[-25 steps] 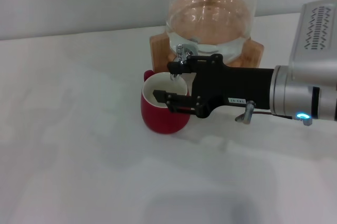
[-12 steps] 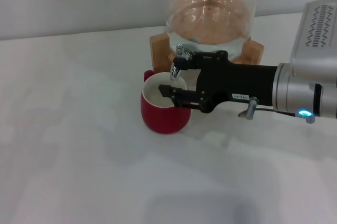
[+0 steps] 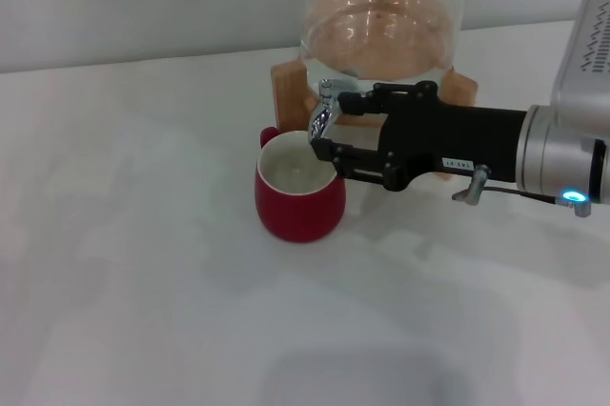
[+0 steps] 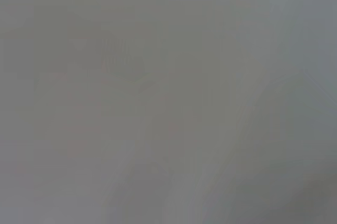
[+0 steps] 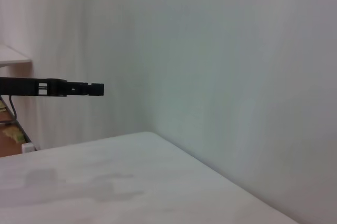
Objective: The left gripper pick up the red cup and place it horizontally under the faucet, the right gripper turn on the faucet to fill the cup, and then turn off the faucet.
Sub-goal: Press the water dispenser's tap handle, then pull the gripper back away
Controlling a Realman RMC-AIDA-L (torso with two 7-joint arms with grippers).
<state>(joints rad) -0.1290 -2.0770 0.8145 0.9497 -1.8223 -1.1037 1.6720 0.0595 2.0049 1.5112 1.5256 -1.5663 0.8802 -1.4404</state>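
The red cup [image 3: 298, 192] stands upright on the white table, its cream inside showing and its small handle toward the back left. The chrome faucet [image 3: 322, 117] hangs just above the cup's back right rim, on the glass dispenser jar [image 3: 381, 30]. My right gripper [image 3: 331, 127] reaches in from the right at faucet height, open, with one finger above the faucet and one below. One black finger [image 5: 79, 88] shows in the right wrist view. That finger is my left gripper's; the left wrist view is blank grey.
The jar sits on a wooden stand [image 3: 286, 82] at the back of the table [image 3: 143, 282]. The right arm's silver body [image 3: 562, 153] spans the right side. A pale wall stands behind the jar.
My right gripper has drawn back to the right, from over the cup's mouth to the faucet. The cup has not moved.
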